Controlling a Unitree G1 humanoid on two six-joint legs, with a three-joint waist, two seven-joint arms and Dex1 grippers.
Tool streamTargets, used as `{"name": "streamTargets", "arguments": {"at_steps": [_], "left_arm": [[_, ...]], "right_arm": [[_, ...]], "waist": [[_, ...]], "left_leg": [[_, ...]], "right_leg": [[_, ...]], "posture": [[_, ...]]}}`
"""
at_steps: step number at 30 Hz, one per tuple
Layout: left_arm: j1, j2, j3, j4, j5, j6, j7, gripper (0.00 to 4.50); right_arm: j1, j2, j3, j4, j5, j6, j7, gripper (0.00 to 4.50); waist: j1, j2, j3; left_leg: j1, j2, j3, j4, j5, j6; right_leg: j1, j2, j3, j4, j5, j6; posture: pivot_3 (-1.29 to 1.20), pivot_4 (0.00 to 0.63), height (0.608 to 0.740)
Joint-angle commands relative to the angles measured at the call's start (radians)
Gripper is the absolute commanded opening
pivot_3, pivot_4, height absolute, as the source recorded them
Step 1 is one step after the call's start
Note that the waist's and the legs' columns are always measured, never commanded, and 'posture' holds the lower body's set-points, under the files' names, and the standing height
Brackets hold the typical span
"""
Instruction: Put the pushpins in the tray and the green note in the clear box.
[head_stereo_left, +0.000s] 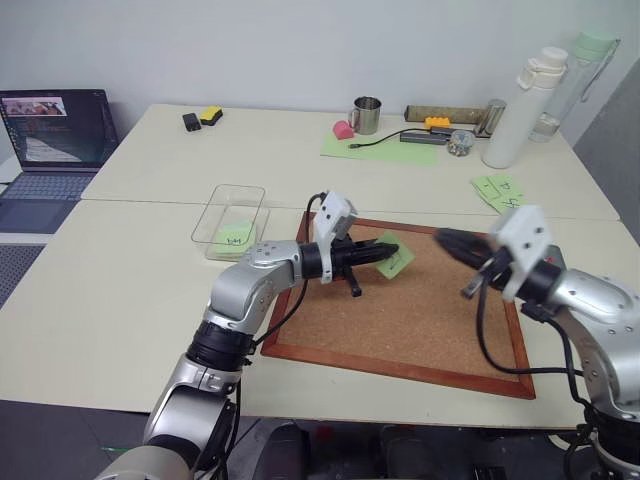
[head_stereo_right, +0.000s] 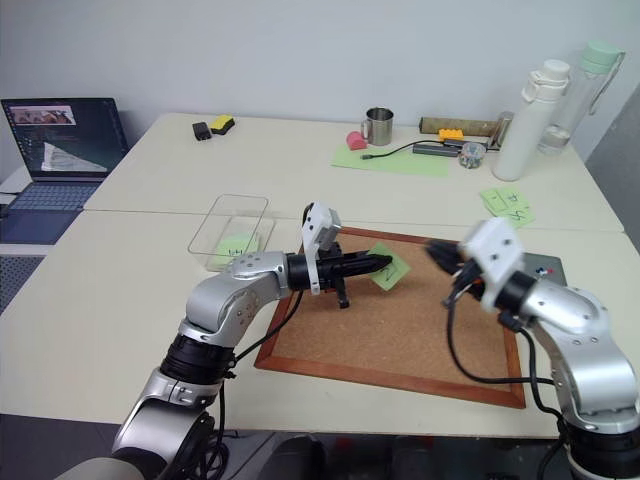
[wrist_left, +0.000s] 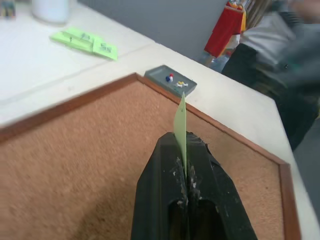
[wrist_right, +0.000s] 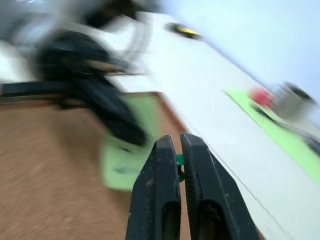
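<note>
My left gripper (head_stereo_left: 388, 253) is shut on the green note (head_stereo_left: 398, 260) and holds it level above the cork board (head_stereo_left: 400, 325). In the left wrist view the note (wrist_left: 181, 120) stands edge-on between the fingers. My right gripper (head_stereo_left: 447, 241) hovers over the board's right side, apart from the note, and is shut on a green pushpin (wrist_right: 179, 161). The dark-grey tray (wrist_left: 162, 75) sits just past the board's right edge with a few pushpins (wrist_left: 170, 78) in it. The clear box (head_stereo_left: 216, 205) stands on the table left of the board.
Another green note (head_stereo_left: 235, 237) lies inside the clear box. An overlapping cluster of three green notes (head_stereo_left: 497, 190) lies far right. A mug (head_stereo_left: 366, 115), bottles (head_stereo_left: 522, 110) and clutter line the back edge. A laptop (head_stereo_left: 55, 135) sits far left.
</note>
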Motion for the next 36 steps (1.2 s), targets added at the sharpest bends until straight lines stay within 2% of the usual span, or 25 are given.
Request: {"name": "streamTargets", "arguments": {"at_steps": [1,6,13,19,21,28,36], "left_arm": [[-0.054,-0.026,-0.082,-0.076,0.095,-0.162,-0.02,0.01],[-0.089,-0.069,-0.164,-0.019,0.189,-0.3,-0.032,0.01],[-0.095,-0.107,-0.205,0.053,0.25,-0.371,-0.043,0.01],[-0.077,-0.107,-0.203,0.04,0.264,-0.357,-0.043,0.01],[-0.069,-0.102,-0.201,0.026,0.264,-0.348,-0.043,0.0],[-0.052,-0.091,-0.198,0.007,0.27,-0.329,-0.039,0.0],[-0.057,-0.093,-0.18,0.016,0.265,-0.322,-0.033,0.0]], "right_arm": [[0.017,0.04,-0.188,0.09,-0.004,0.093,-0.176,0.0],[-0.032,0.067,-0.279,0.295,0.028,0.143,-0.268,0.0],[-0.162,0.025,-0.266,0.649,0.025,0.047,-0.262,0.0],[-0.255,-0.014,-0.238,0.879,0.006,-0.065,-0.245,0.0],[-0.272,-0.027,-0.231,0.926,0.003,-0.094,-0.241,0.55],[-0.292,-0.056,-0.217,0.999,0.015,-0.138,-0.23,2.02],[-0.272,-0.062,-0.219,0.937,0.043,-0.132,-0.218,2.02]], "waist": [[0.004,0.0,0.0],[0.004,0.001,-0.001],[-0.012,0.005,-0.002],[-0.019,0.005,-0.002],[-0.019,0.005,-0.002],[-0.019,0.006,-0.002],[-0.019,0.006,-0.002]], "left_leg": [[0.0,0.0,0.001,0.0,0.0,0.001],[0.002,-0.002,0.003,0.0,-0.001,0.002],[0.002,-0.003,0.005,-0.001,-0.001,0.002],[0.002,-0.003,0.005,-0.001,-0.001,0.002],[0.001,-0.002,0.005,-0.002,-0.001,0.002],[0.002,-0.001,0.005,-0.001,-0.001,0.002],[0.001,-0.001,0.005,-0.001,-0.001,0.002]], "right_leg": [[0.0,0.0,0.001,0.0,0.0,0.0],[0.001,0.001,0.003,0.001,0.0,0.0],[-0.001,0.004,0.005,0.001,0.0,0.0],[-0.001,0.003,0.006,0.0,0.0,0.0],[-0.001,0.003,0.005,0.0,0.0,0.0],[-0.001,0.002,0.005,0.0,0.0,0.0],[-0.001,0.002,0.005,0.0,0.0,0.0]], "posture": [[0.0,0.15,0.74],[0.0,0.15,0.74],[0.0,0.15,0.74],[0.0,0.15,0.74],[0.0,0.15,0.74],[0.0,0.15,0.74],[0.0,0.15,0.74]]}}
